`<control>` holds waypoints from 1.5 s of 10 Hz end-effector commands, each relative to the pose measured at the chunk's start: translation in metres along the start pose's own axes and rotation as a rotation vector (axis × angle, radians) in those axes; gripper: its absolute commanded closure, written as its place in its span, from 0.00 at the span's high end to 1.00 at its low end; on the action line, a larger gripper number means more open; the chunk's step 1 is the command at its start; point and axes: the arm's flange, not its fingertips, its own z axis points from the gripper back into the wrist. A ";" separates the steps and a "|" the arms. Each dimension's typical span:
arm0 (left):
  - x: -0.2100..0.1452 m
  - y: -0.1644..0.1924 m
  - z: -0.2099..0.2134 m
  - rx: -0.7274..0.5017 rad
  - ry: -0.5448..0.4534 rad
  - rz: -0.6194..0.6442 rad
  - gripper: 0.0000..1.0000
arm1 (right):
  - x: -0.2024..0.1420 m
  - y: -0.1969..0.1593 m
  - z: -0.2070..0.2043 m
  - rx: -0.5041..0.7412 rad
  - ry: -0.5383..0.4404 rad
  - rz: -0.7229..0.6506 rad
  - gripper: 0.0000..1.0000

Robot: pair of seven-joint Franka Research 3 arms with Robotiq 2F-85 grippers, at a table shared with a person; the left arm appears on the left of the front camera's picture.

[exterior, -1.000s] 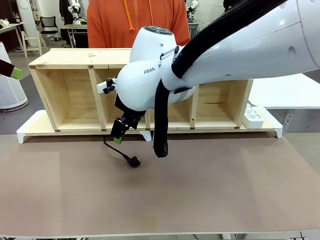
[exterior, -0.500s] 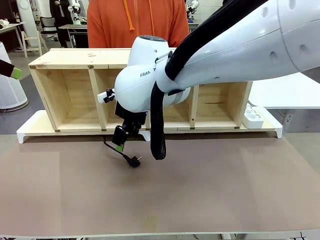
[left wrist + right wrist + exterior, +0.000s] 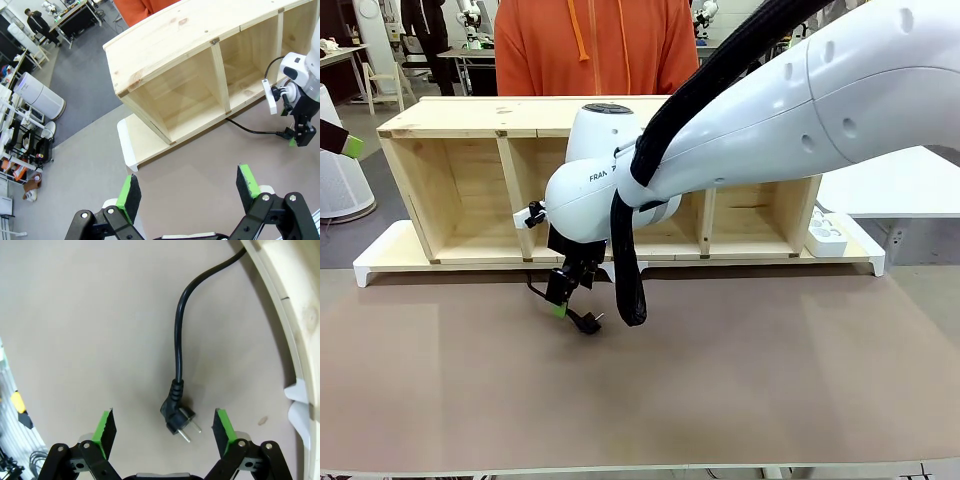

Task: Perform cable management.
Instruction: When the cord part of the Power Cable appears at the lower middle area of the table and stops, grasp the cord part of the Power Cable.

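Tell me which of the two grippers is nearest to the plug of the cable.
The right gripper: its open jaws straddle the plug. The left gripper hangs far off, open too.

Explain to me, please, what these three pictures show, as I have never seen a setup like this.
This is a two-armed white robot at a brown table, with a person in orange standing opposite. The wide picture comes from a fixed camera between the arms; the other two come from cameras on each wrist, looking where that arm reaches. A wooden shelf unit stands at the far side, and a black cable runs from its base onto the table, ending in a plug. The right gripper hovers open above the plug; the left gripper is open too, off to the side. Nothing is held.
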 end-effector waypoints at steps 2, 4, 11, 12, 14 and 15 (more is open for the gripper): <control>0.002 0.001 -0.001 0.003 -0.010 0.000 1.00 | 0.010 -0.010 -0.017 -0.011 0.029 0.029 1.00; 0.002 0.001 -0.001 0.003 -0.010 0.000 1.00 | 0.009 -0.018 -0.027 -0.009 0.027 0.003 1.00; 0.002 0.001 -0.001 0.003 -0.010 0.000 1.00 | 0.004 -0.030 -0.050 0.046 0.003 -0.025 1.00; 0.002 0.001 -0.001 0.003 -0.010 0.000 1.00 | 0.005 -0.030 -0.051 0.043 -0.002 -0.020 1.00; 0.002 0.001 -0.001 0.003 -0.010 0.000 1.00 | 0.005 -0.031 -0.052 0.037 0.000 -0.010 0.98; 0.002 0.001 -0.001 0.003 -0.010 0.000 1.00 | 0.005 -0.031 -0.053 0.022 0.009 -0.018 0.81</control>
